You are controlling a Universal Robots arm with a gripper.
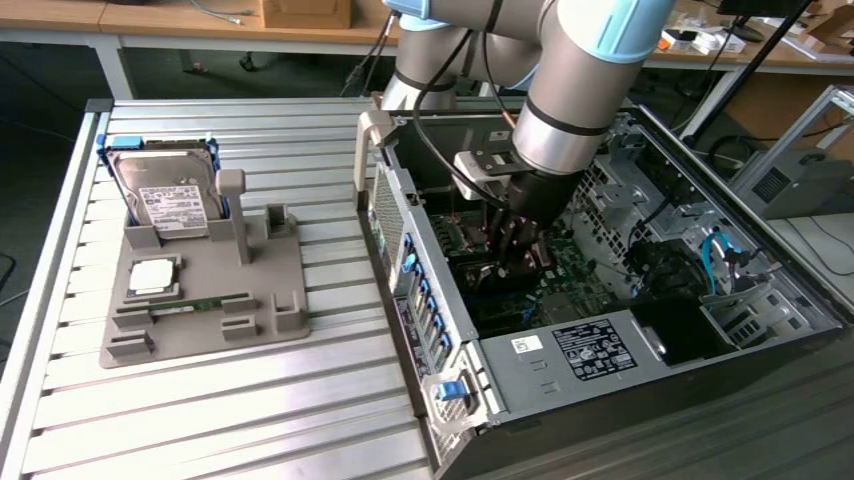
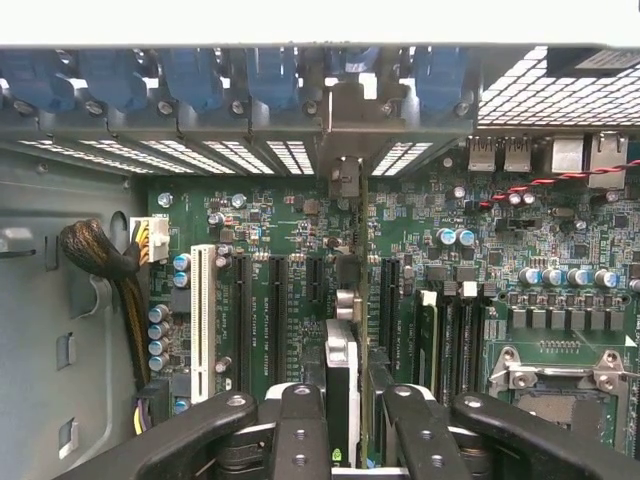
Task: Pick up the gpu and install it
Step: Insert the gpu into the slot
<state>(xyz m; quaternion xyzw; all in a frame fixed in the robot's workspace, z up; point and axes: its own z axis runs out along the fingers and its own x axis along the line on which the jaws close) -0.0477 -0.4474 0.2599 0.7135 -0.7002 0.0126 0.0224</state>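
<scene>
while the arm reaches into the computer case (image 1: 441, 240): the gripper (image 2: 345, 425) is closed partway on the gpu (image 2: 340, 390).
gpu place: it stands on edge over the green board (image 2: 300, 250), among the long slots (image 2: 260, 320).
done: picked up and brought inside.
left: it looks not pushed all the way in yet.
exterior view: the hard drive (image 1: 167, 195) is on the grey stand (image 1: 200, 300), well apart.
wrist view: the slots up close.
</scene>
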